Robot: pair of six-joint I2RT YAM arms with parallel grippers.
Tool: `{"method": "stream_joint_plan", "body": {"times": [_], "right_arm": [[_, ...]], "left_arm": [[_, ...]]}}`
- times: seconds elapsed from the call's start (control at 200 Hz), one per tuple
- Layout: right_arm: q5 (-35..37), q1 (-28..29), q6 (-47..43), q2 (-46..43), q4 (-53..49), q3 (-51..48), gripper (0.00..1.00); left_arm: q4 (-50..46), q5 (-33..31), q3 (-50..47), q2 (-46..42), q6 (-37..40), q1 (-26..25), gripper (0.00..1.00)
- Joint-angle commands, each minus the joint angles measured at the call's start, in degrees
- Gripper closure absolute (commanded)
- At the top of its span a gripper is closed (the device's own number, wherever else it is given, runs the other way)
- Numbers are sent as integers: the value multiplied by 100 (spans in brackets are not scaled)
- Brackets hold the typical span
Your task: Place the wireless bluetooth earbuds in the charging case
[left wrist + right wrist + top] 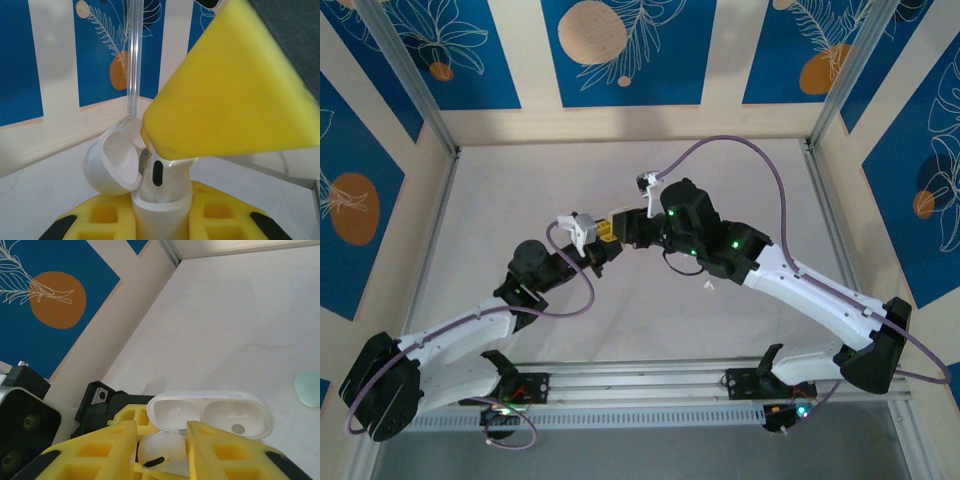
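Right gripper [161, 437] pinches one white earbud [159, 451] at the mouth of the open charging case [161, 207] (lid [212, 415] flipped back), while the left gripper [161, 225] clamps that case's body.

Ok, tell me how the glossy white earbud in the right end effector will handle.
The glossy white plastic earbud looks smooth and rounded, so it may slip or twist between the right end effector's yellow fingers. Far smaller than those fingers, it is probably light and easily flicked. Dropped outside the white charging case, its rounded bulb would likely roll.
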Motion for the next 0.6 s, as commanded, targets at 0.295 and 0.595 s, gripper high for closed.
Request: {"method": "stream_joint_plan", "body": {"times": [0.295, 0.595], "right_arm": [[195, 49, -81, -57, -488, 286, 59], [182, 49, -87, 0, -626, 429, 59]], "left_arm": [[279, 274, 233, -219, 7, -58, 83], [244, 372, 283, -193, -17, -54, 83]]}}
